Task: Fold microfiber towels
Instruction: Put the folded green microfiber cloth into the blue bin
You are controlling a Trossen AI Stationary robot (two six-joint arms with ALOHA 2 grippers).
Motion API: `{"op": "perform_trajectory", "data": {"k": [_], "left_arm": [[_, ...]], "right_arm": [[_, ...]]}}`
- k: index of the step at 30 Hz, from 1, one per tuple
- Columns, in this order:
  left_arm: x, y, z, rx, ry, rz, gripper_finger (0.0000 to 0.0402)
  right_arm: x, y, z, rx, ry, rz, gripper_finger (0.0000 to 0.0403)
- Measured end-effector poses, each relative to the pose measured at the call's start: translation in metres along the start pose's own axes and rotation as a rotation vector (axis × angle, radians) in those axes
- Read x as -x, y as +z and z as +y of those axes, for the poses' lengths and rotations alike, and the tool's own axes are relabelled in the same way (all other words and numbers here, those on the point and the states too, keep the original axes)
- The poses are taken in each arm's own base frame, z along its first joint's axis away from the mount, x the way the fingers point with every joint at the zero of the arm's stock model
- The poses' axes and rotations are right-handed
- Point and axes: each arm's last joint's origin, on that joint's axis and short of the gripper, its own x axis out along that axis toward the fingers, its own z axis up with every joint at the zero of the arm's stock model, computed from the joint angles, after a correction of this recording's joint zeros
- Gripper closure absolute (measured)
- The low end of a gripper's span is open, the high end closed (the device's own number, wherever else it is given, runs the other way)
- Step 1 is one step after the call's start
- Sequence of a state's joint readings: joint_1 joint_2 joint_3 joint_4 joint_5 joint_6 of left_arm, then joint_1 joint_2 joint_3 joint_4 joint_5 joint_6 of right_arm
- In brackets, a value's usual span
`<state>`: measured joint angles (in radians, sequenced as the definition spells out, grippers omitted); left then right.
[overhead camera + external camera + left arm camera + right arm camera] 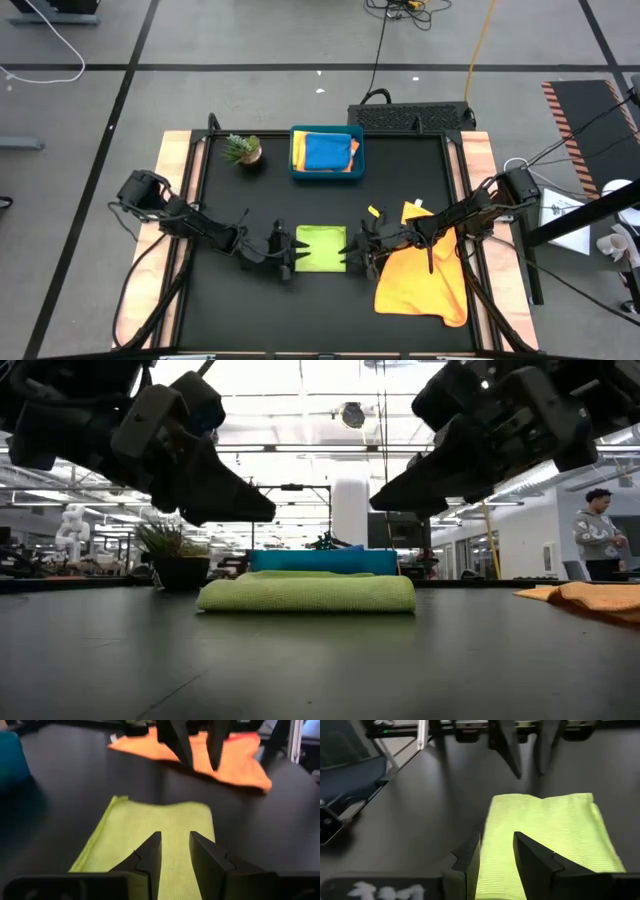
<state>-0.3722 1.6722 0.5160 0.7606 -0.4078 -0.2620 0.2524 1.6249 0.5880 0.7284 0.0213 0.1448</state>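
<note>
The folded lime green microfiber towel [320, 248] lies flat mid-table between the 2 grippers, left [287, 257] and right [352, 250], both slightly parted, empty, hovering above its ends. It looks soft, light and floppy, so I'd pinch the short edges.

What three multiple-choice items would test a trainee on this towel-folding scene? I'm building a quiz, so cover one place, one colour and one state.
1. Where does the lime green towel lie?
A. in the teal tray
B. on the table between the two pincers
C. under the plant

2. What colour is the towel on top in the teal tray?
A. blue
B. red
C. white

3. What state is the lime green towel in?
A. spread out in one flat layer
B. crumpled in a ball
C. folded in a flat rectangle

Answers:
1 B, the left pincer and right pincer flank it.
2 A, the blue towel lies on top.
3 C, the low view shows stacked layers.
</note>
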Motion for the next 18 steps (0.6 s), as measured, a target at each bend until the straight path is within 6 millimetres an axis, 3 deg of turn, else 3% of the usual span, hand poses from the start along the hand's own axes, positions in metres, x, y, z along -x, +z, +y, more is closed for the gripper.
{"op": "perform_trajectory", "data": {"k": [9,13,18], "left_arm": [[-0.001,-0.006,-0.003,0.032,-0.04,0.036,0.0297],[-0.002,-0.006,-0.008,0.027,-0.066,0.08,0.0277],[-0.013,0.013,-0.027,-0.079,-0.047,0.217,0.0231]], "right_arm": [[-0.002,-0.004,0.009,0.046,0.029,0.009,0.0286],[-0.019,-0.006,0.012,0.044,0.095,0.049,0.0255],[-0.038,-0.011,0.013,0.064,0.096,0.083,0.0209]]}}
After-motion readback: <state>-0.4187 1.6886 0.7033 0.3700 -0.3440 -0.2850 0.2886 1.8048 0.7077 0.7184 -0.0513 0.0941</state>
